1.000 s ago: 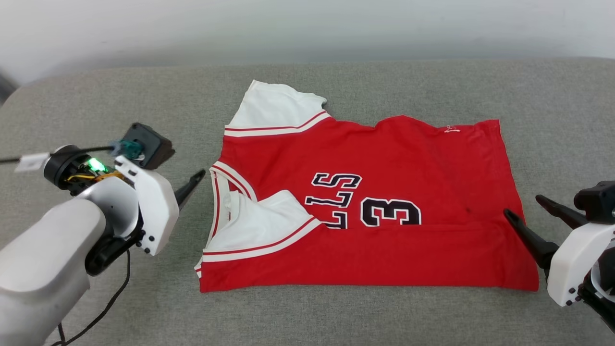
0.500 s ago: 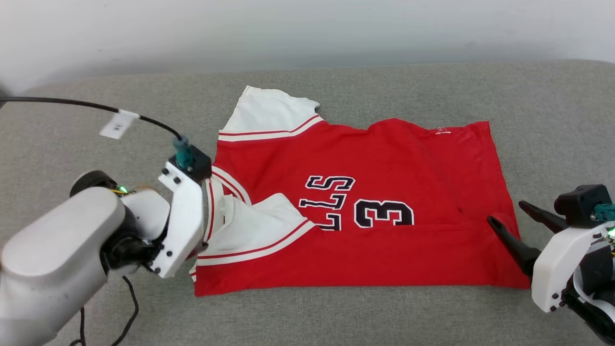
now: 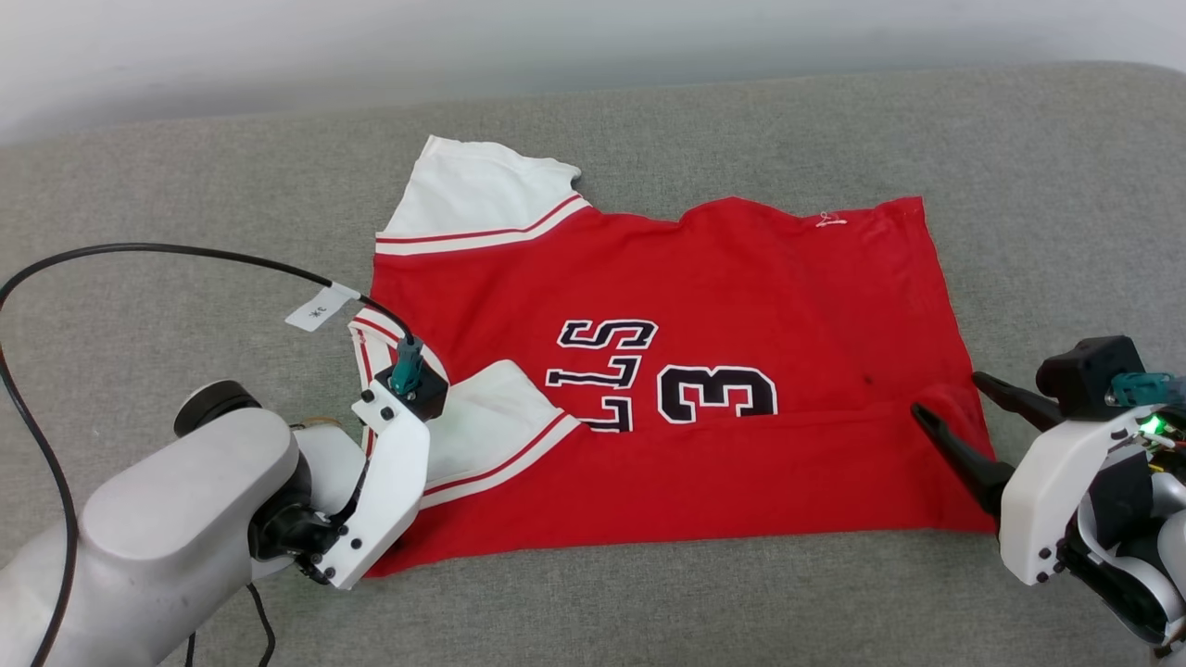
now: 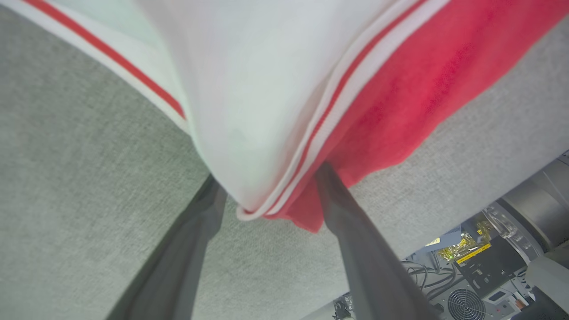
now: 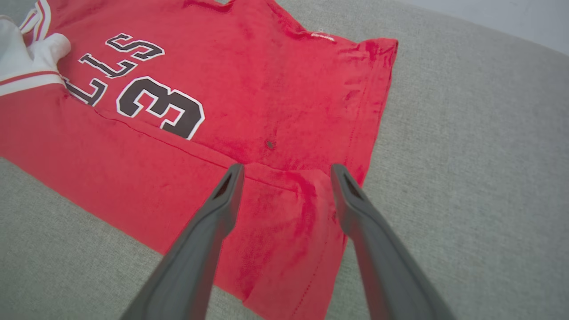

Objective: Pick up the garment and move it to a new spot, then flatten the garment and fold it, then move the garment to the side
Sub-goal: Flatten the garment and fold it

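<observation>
Partly folded, the red garment [image 3: 741, 306] lies flat.

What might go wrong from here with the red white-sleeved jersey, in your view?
Left gripper: open fingers straddle the red jersey's stacked white sleeve and corner; closing may catch one layer. Right gripper: open fingers frame the folded-up hem corner; pinching only the top flap could undo that fold.

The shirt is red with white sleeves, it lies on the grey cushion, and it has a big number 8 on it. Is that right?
Almost. Only the number is wrong: the shirt has a big 3 on it, not an 8, as the head view shows. It is red with white sleeves and lies on the grey cushion.
</observation>
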Controlling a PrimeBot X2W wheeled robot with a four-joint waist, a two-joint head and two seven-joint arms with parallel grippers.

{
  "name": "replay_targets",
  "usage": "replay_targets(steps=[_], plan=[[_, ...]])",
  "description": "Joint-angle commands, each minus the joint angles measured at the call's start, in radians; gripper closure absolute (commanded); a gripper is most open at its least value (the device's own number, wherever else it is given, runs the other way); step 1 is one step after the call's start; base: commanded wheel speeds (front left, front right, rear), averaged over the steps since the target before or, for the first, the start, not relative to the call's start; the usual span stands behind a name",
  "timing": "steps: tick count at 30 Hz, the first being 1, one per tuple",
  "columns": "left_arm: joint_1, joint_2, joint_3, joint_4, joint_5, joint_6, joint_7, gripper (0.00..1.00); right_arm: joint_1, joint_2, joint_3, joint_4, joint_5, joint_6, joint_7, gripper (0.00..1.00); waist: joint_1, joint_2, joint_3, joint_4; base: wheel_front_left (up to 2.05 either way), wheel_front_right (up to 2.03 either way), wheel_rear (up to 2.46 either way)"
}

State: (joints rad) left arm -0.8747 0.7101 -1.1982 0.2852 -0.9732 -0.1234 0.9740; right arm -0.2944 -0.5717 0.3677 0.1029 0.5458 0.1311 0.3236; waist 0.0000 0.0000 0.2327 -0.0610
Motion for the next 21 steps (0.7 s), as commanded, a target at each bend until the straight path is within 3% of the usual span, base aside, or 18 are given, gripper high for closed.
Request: replay_targets(steps=[1,6,7,8,17,21], plan=[[0.020,-0.006,-0.015,0.015,0.005,-0.003,-0.003,0.00,-0.018,0.003,0.005,0.003,0.003,-0.001,-0.001,0.00,0.0000,0.0000,0.010,-0.007,0.00,0.00,0.00],[0.043,-0.018,-0.046,0.049,0.009,-0.003,-0.007,0.02,-0.043,-0.010,0.014,0.012,0.007,-0.001,0.000,0.00,0.0000,0.0000,0.022,-0.010,0.00,0.00,0.00],[0.045,-0.018,-0.050,0.052,0.009,-0.004,-0.011,0.64,-0.048,-0.014,0.018,0.012,0.009,-0.001,0.003,0.00,0.0000,0.0000,0.022,-0.009,0.00,0.00,0.00],[0.046,-0.020,-0.053,0.054,0.006,-0.004,-0.015,1.00,-0.055,-0.020,0.020,0.010,0.013,-0.001,0.010,0.00,0.0000,0.0000,0.021,-0.008,0.00,0.00,0.00],[0.009,-0.013,-0.055,0.014,-0.024,-0.005,-0.068,1.00,-0.140,-0.191,0.112,-0.072,0.056,-0.001,0.188,0.00,0.0000,0.0000,-0.012,0.010,0.00,0.00,0.00],[-0.008,-0.002,-0.061,-0.010,-0.033,-0.005,-0.083,1.00,-0.194,-0.305,0.195,-0.122,0.121,-0.001,0.366,0.00,0.0000,0.0000,-0.018,0.019,0.00,0.00,0.00]])
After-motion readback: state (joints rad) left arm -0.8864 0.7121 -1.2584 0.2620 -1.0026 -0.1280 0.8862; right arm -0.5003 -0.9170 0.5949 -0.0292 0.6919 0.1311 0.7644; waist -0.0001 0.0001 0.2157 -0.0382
